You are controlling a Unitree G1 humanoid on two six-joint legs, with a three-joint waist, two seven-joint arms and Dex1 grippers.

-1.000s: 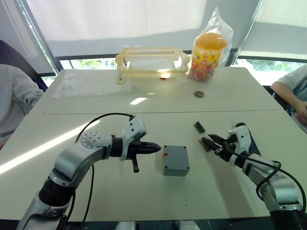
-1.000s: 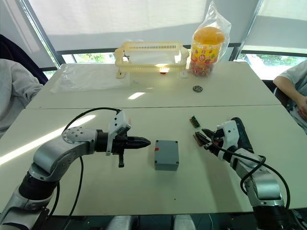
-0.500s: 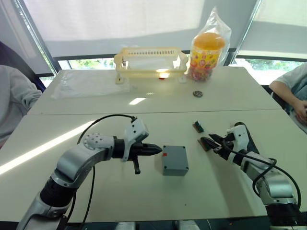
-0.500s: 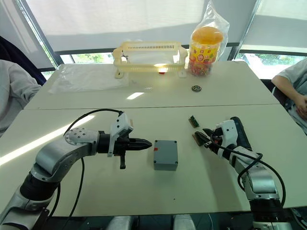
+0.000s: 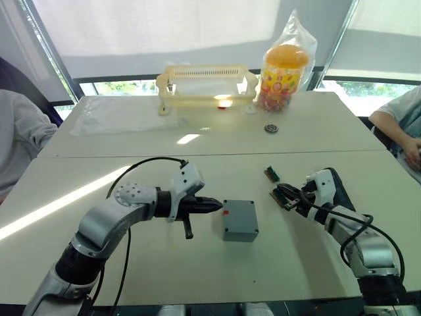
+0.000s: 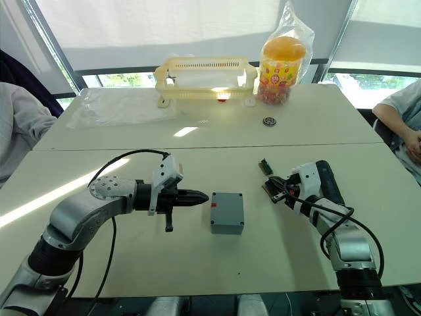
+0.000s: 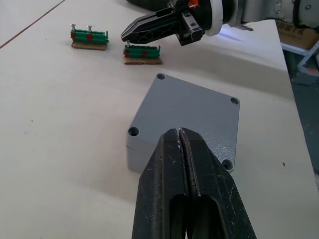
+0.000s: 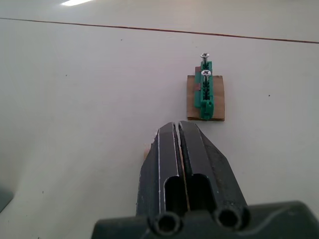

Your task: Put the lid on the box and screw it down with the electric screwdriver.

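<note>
Since one second ago: right tool (image 5: 281, 193) shifted toward the near connector piece (image 7: 142, 54), now over it; left tool (image 5: 214, 206) unchanged beside the box (image 5: 239, 220).

Box: on the worktop (image 5: 197, 263) at centre, grey, lid (image 7: 192, 112) seated flat on top, four corner holes visible in the left wrist view, no screws seen in them. Red mark on the side facing 9 o'clock.

Left tool: fingers pressed together, nothing between them, tip just at 9 o'clock of the box, apart from it by a small gap. Thin black rod hanging below the wrist; identity cannot be told.

Right tool: fingers closed against each other, nothing seen held, at 3 o'clock of the box, well apart from it. Contact with the near connector piece cannot be told.

Far connector piece (image 8: 205, 92): green, on a brown base, two screw heads standing at its end, at 1 o'clock of the box.

Background: yellow rack (image 5: 206, 84) at 12 o'clock, bagged orange-lidded jar (image 5: 284, 69) beside it, small round disc (image 5: 271, 129) at 1 o'clock. Person's sleeve (image 5: 20, 141) at 9 o'clock, another person's arm (image 5: 401, 125) at 3 o'clock.
</note>
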